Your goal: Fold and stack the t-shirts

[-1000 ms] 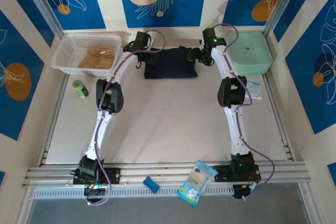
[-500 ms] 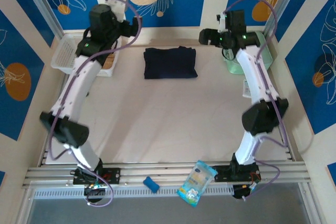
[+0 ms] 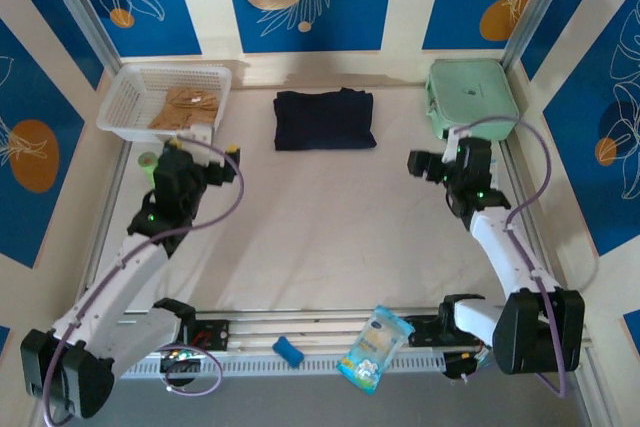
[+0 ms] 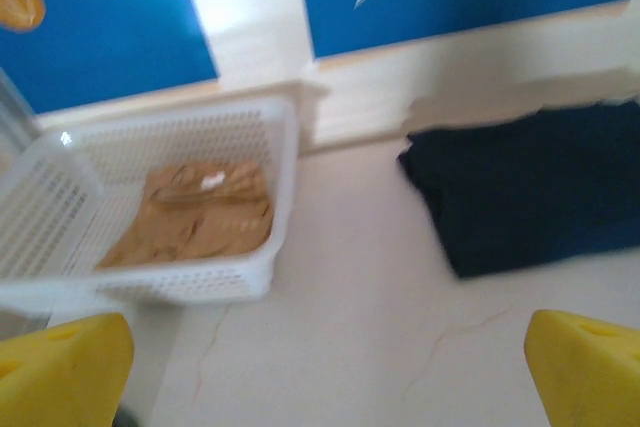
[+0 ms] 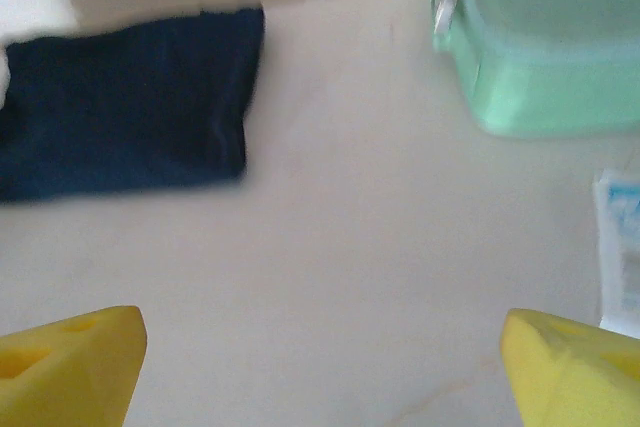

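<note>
Since the left gripper [image 4: 322, 362] and right gripper [image 5: 322, 365] hang spread and empty and the navy shirt [image 3: 325, 119] lies folded far-centre, the left should pinch only cloth of the apparently bunched tan shirt [image 3: 184, 107] inside the basket [image 3: 126, 93].

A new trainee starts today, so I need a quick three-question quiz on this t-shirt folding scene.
1. True or false: the tan t-shirt lies in the white basket.
2. The folded navy t-shirt lies: A on the table; B in the white basket; C draped over an arm.
3. Fill in: the left gripper and the right gripper both stand ____, holding nothing.
Key: 1 true; 2 A; 3 open.
</note>
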`<state>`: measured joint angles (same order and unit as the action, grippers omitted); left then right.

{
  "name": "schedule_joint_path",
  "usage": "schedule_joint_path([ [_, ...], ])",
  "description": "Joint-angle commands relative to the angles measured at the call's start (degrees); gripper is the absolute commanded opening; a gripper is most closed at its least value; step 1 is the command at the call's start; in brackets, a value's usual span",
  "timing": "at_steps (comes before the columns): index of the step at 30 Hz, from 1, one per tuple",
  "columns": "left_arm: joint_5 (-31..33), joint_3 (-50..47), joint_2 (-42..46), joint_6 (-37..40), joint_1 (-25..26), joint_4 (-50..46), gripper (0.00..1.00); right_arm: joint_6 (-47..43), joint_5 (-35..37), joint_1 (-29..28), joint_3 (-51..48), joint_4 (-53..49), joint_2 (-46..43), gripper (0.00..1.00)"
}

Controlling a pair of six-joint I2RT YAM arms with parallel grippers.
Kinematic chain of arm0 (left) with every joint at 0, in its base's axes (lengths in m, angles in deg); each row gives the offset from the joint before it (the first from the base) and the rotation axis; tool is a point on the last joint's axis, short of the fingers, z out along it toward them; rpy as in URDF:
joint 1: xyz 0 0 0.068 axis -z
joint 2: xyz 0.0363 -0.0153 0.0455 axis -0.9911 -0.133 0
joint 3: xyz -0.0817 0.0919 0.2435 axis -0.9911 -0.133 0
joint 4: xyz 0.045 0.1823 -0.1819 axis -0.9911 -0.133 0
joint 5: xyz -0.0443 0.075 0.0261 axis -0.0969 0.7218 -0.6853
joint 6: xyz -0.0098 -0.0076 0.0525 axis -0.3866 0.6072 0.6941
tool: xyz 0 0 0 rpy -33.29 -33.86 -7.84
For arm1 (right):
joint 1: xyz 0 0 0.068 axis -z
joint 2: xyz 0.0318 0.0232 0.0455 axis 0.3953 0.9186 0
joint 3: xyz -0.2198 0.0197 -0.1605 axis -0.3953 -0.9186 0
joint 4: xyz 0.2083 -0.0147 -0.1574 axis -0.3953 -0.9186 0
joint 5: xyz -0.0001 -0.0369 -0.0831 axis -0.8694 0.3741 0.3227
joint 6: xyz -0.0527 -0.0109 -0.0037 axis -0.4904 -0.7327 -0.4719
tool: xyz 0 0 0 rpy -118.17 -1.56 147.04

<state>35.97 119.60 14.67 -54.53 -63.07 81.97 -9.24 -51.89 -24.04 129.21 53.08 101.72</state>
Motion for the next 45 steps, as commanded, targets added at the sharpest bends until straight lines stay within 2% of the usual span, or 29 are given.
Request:
schedule_joint_path([
  [1, 7.2, -11.8, 2.9, 4.2, 0.1, 16.4, 0.99, -1.1, -3.1, 0.8, -7.0, 16.9, 1.6, 0.92],
  [3, 10.0, -19.2, 3.4, 4.1, -0.5, 25.0, 0.99, -1.2, -1.5, 0.9, -11.6, 24.8, 3.6, 0.92],
  [7, 8.9, -29.7, -1.3, 5.9, -2.8, 40.3, 0.99, -4.1, -1.5, 0.8, -19.3, 43.1, 9.1, 0.92],
  [10, 3.4, -32.5, -10.0, 5.3, -6.3, 49.6, 0.99, -4.8, -4.1, 0.9, -21.4, 51.9, 13.2, 0.91],
  [13, -1.6, -33.4, -21.5, 4.6, -8.2, 64.9, 0.99, -5.8, -5.8, 0.7, -23.2, 63.3, 21.7, 0.91],
  [14, -2.1, -33.0, -25.5, 4.5, -8.4, 69.4, 0.99, -6.0, -7.0, 0.3, -23.6, 68.0, 24.5, 1.0],
  [15, -2.5, -32.3, -28.9, 4.0, -8.6, 72.1, 0.99, -6.7, -6.8, -0.2, -23.1, 65.2, 23.7, 0.99],
  [16, -3.2, -31.0, -33.2, 3.7, -9.0, 74.2, 0.99, -7.9, -7.4, -0.2, -21.1, 57.6, 21.3, 0.99],
  [18, -5.1, -28.7, -41.3, 4.7, -9.0, 77.7, 1.0, -8.2, -11.0, 0.3, -18.9, 56.3, 23.1, 0.99],
  [19, -3.3, -26.7, -40.4, 5.8, -8.3, 73.3, 0.99, -7.7, -11.9, 1.2, -18.0, 53.8, 22.7, 0.99],
  [21, -6.9, -22.6, -36.5, 3.7, -9.8, 58.8, 0.99, -6.0, -13.7, 2.7, -16.4, 51.9, 23.2, 0.99],
  [24, -11.2, -17.9, -36.8, 0.2, -13.8, 50.5, 0.99, -5.4, -12.1, 2.7, -15.9, 50.5, 23.0, 0.99],
  [29, -12.3, -18.0, -36.9, -0.4, -14.8, 51.1, 0.99, -5.0, -9.0, 2.1, -15.4, 49.3, 22.9, 0.99],
  [45, -12.8, -17.8, -37.0, -0.3, -14.8, 50.9, 0.99, -5.0, -8.7, 2.0, -15.3, 49.3, 23.0, 0.99],
])
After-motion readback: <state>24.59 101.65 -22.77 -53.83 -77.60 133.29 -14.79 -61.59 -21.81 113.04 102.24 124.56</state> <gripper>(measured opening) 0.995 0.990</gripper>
